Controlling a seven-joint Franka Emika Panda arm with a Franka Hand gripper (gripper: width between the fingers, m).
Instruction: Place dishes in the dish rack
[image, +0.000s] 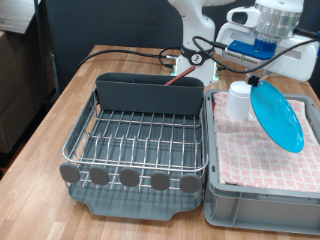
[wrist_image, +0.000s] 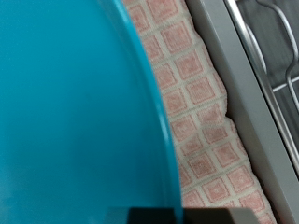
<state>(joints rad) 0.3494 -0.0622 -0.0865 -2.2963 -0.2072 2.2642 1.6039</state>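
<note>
My gripper (image: 259, 72) hangs over the grey bin at the exterior view's right. It is shut on the upper rim of the round light-blue plate (image: 278, 116), which hangs tilted on edge above the checked cloth. In the wrist view the plate (wrist_image: 75, 112) fills most of the picture. The white mug (image: 240, 99) stands in the bin just beside the plate. The silver wire dish rack (image: 140, 145) with its dark grey tray stands to the left, its wire grid bare. A thin reddish-brown piece (image: 180, 81), perhaps the spoon, shows at the rim of the back compartment (image: 150, 92).
The grey bin (image: 262, 205) with the red-checked cloth (image: 262, 155) touches the rack's right side. Its wall (wrist_image: 245, 103) and cloth (wrist_image: 201, 121) show in the wrist view. Black cables (image: 130, 52) lie behind the rack. The wooden table's edge runs along the left.
</note>
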